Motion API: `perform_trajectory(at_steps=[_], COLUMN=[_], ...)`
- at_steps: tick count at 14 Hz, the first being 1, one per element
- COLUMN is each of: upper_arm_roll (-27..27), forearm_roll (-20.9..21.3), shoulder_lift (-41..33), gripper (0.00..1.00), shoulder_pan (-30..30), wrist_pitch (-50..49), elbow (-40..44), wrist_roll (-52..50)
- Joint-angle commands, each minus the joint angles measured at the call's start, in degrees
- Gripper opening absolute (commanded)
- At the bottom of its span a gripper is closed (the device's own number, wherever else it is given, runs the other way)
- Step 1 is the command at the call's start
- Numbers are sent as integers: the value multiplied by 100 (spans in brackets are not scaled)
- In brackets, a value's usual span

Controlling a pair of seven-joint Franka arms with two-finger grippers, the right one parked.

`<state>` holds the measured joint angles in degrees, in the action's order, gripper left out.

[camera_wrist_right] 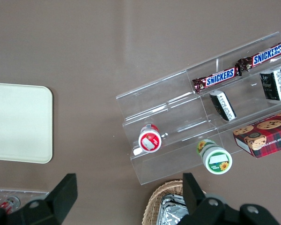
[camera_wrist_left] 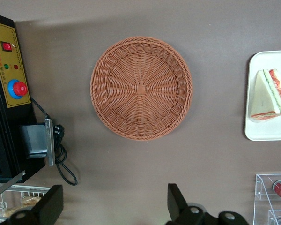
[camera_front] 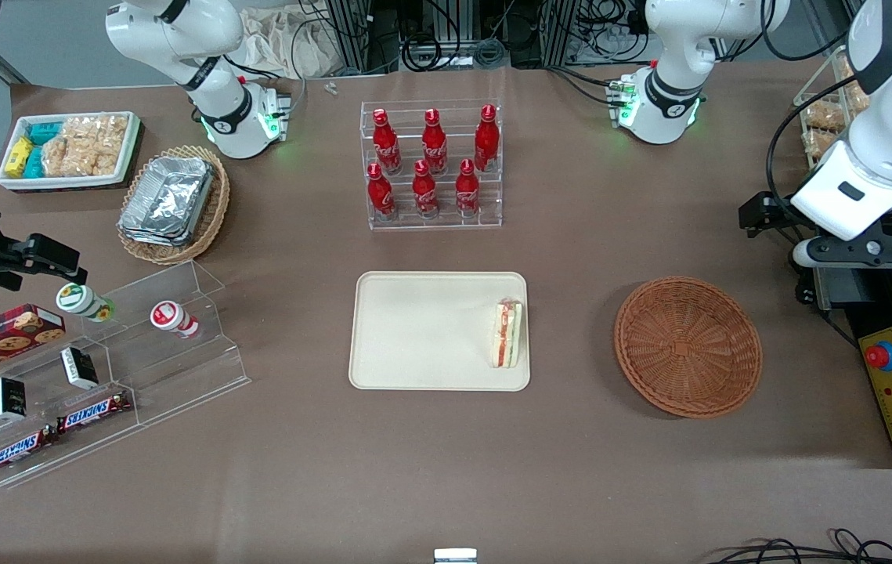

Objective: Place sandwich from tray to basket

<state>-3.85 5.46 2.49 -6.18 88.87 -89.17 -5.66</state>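
Pincer [camera_wrist_left: 114, 187] spread above worktop [camera_front: 297, 478] near basket [camera_front: 688, 347]; likely approach step: next we align over sandwich [camera_front: 507, 334] on tray [camera_front: 422, 329].

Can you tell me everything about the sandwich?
The sandwich is a wedge with pale bread and stripes of red and green filling. It looks soft. It stands on a narrow edge, so the filling shows. It's on the pale tray, near the end closest to the basket, and touches only the tray. The gripper isn't touching it: it's open, above the table, toward the working arm's end.
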Motion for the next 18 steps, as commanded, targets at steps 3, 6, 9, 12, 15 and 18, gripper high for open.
perform_trajectory(at_steps=[3,6,9,12,15,18], upper_arm_roll=[147,209,245,219,183,-105], forearm_roll=[-254,-440,-502,-572,-1062,-1487], shoulder_lift=[-38,-38,-46,-55,-38,225], gripper=[100,100,100,100,100,100], shoulder_pan=[55,135,135,109,73,-93], wrist_pitch=[-54,-36,-62,-168,-808,-644], elbow=[48,48,22,66,172,128], wrist_roll=[55,64,135,91,74,-609])
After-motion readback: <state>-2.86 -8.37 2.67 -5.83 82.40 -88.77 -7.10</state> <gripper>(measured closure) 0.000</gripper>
